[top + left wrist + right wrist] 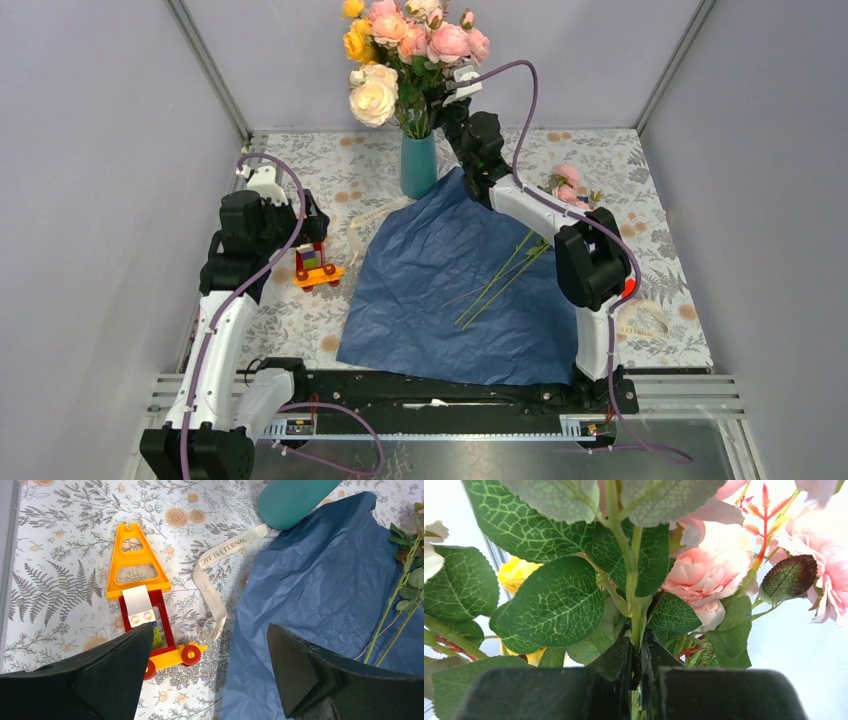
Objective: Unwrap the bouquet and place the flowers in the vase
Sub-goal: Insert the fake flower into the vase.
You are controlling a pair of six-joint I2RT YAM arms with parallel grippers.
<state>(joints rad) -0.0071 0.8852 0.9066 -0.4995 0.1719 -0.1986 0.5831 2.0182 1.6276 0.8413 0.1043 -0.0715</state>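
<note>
Flowery tablecloth [660,240], grey walls. The left gripper [209,630] hangs with jaws spread wide, and the loose flowers [510,265] lie off to its right on the opened blue paper [440,290], stems running near-left to far-right, pink heads at the far end. Further back, the right gripper [636,650] is pinched tight on a green stem [636,615] up in the bunch [400,50] over the vase [419,165], loose flowers below and to the right of it. Left gripper's nearer me, I reckon.

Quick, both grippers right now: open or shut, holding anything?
Left gripper: open, holding nothing.
Right gripper: closed on a green flower stem, up in the bunch above the vase.
</note>
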